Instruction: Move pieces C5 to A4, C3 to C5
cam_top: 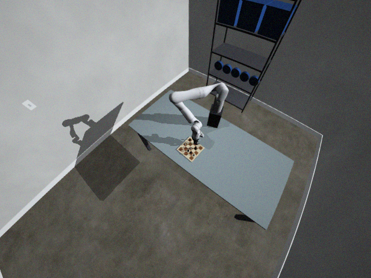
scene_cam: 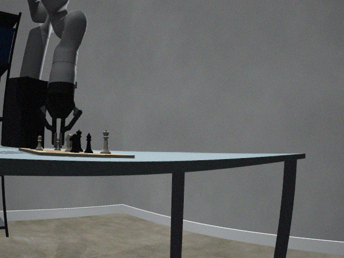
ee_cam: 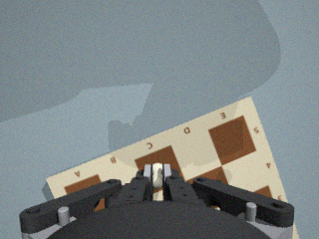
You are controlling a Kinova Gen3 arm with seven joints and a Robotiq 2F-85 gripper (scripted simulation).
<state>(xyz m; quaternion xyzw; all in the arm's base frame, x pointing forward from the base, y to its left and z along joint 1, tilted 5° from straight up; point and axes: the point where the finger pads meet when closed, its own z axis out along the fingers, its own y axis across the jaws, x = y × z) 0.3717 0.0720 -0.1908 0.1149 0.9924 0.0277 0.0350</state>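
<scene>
My gripper (ee_cam: pixel 158 174) (scene_cam: pixel 58 136) (cam_top: pixel 195 139) is down at the far edge of the chessboard (ee_cam: pixel 199 145) (scene_cam: pixel 116 156) (cam_top: pixel 191 158), shut on a small white pawn (ee_cam: pixel 158 173) (scene_cam: pixel 57 143). In the wrist view the pawn's head shows between the fingertips, over the brown square by the edge letter C in the row marked 5. In the exterior view the pawn's base looks level with the board. The squares behind the gripper are hidden in the wrist view.
Other pieces stand on the board: a white pawn (scene_cam: pixel 39 142), a pale piece (scene_cam: pixel 67 142), two black pieces (scene_cam: pixel 75 142), a black bishop (scene_cam: pixel 88 143) and a tall white piece (scene_cam: pixel 105 141). The arm's black base (cam_top: pixel 214 119) stands behind the board. A shelf rack (cam_top: pixel 244 54) stands beyond the table.
</scene>
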